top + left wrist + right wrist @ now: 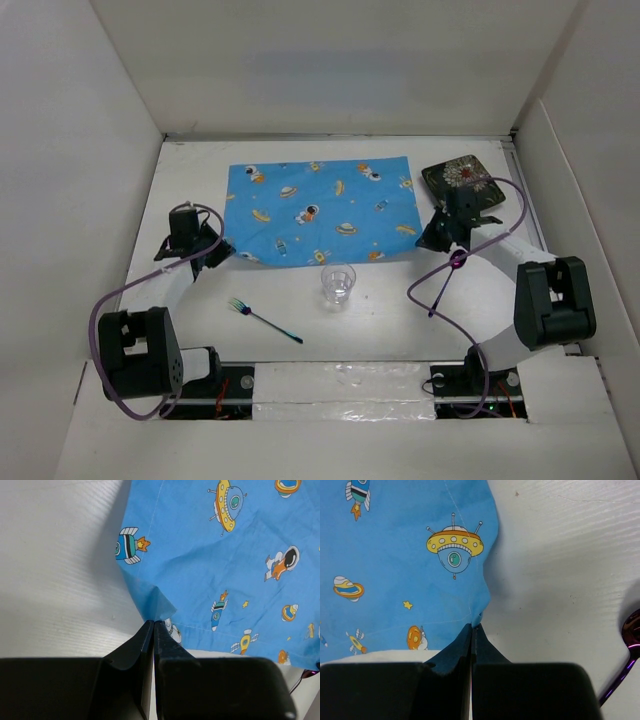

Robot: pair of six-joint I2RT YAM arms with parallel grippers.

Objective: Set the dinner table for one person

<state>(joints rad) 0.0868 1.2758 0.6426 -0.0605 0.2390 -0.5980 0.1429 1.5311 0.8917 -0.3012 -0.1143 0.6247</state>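
large, flat, matte white rectangular dinner table, level, faintly ribbed

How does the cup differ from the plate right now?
The cup is clear, round and upright; the plate is dark, flowered, squarish and flat. The cup stands by the near edge of the placemat, the plate beside its far right corner. Both rest on the table, unheld.

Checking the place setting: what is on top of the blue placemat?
Nothing stands on the placemat. The cup and fork sit on the bare dinner table in front. The left gripper and right gripper pinch its near corners, hiding them.
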